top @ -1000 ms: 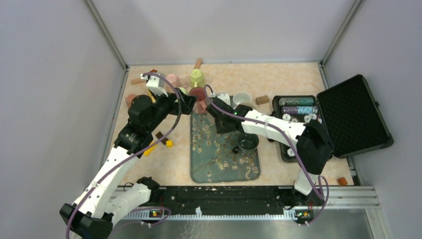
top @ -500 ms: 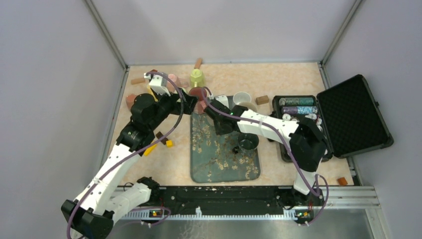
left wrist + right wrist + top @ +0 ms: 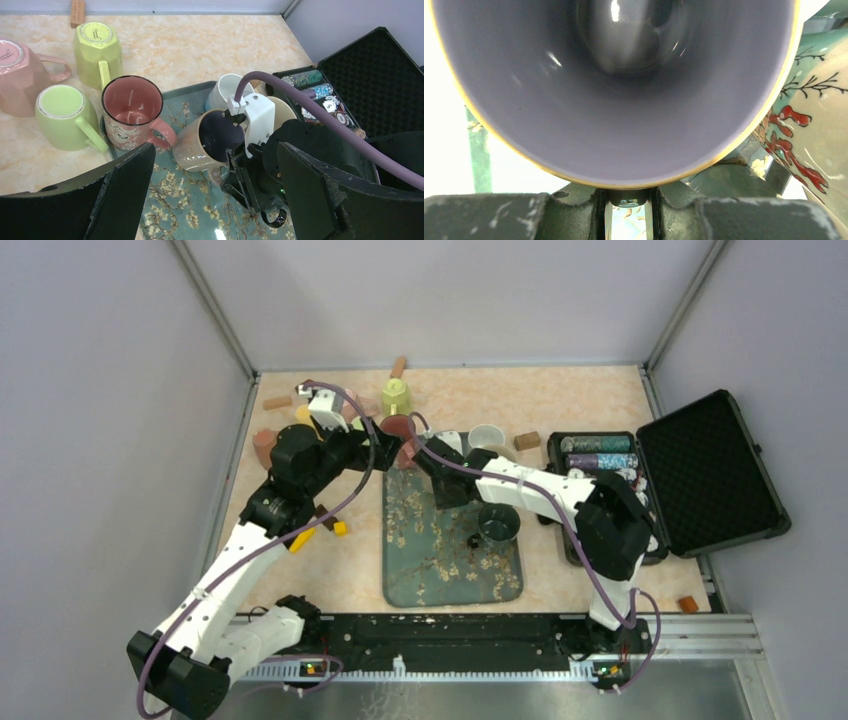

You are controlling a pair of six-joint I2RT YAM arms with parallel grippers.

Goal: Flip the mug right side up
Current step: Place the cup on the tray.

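Mid-turn: my right gripper (image 3: 628, 200) pinches the tilted mug (image 3: 197, 147) by its handle over the tray (image 3: 175, 215), left gripper (image 3: 385, 448) spread empty; next I should rotate it upright.

We see the top view bright and even, lit from above, with only short, soft shadows under the arms on the bench (image 3: 600, 390). Nothing there is blurred. In the left wrist view the light is equally soft; a small white glint sits on the glazed tray (image 3: 218, 233), and the left tool (image 3: 215, 150) shows as near-black, slightly soft shapes close to the lens. In the right wrist view the mug (image 3: 624, 100) crowds the frame, its glossy inside streaked with highlights. We find the background at left blown out white and the right tool (image 3: 626, 220) out of focus.
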